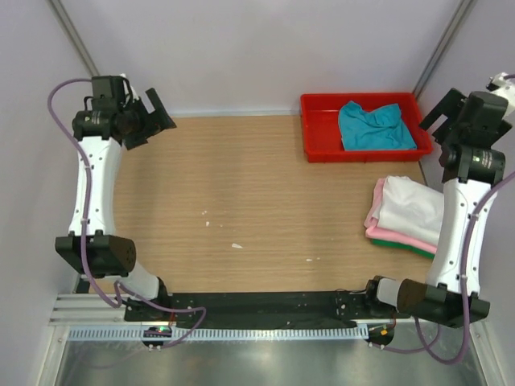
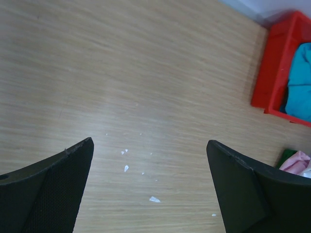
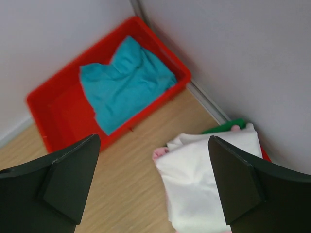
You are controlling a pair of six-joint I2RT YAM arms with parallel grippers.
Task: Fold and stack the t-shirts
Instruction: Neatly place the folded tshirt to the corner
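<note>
A crumpled teal t-shirt (image 1: pixel 374 126) lies in the red tray (image 1: pixel 310 129) at the back right. At the right table edge, a folded white t-shirt (image 1: pixel 410 211) lies on a pink one (image 1: pixel 394 236), with a green one (image 1: pixel 406 244) at the bottom. My left gripper (image 1: pixel 153 121) is open and empty, held high at the back left. My right gripper (image 1: pixel 438 112) is open and empty, raised beside the tray above the stack. The right wrist view shows the teal shirt (image 3: pixel 126 82), white shirt (image 3: pixel 204 179), pink edge (image 3: pixel 159 153) and green edge (image 3: pixel 228 125) below the open gripper (image 3: pixel 153 137).
The left wrist view looks past the open gripper (image 2: pixel 149 141) at bare wooden table with small white scraps (image 2: pixel 154 199); the tray (image 2: pixel 265 73) is at its right edge. Scraps (image 1: pixel 236 245) dot the table's middle. Pale walls close three sides.
</note>
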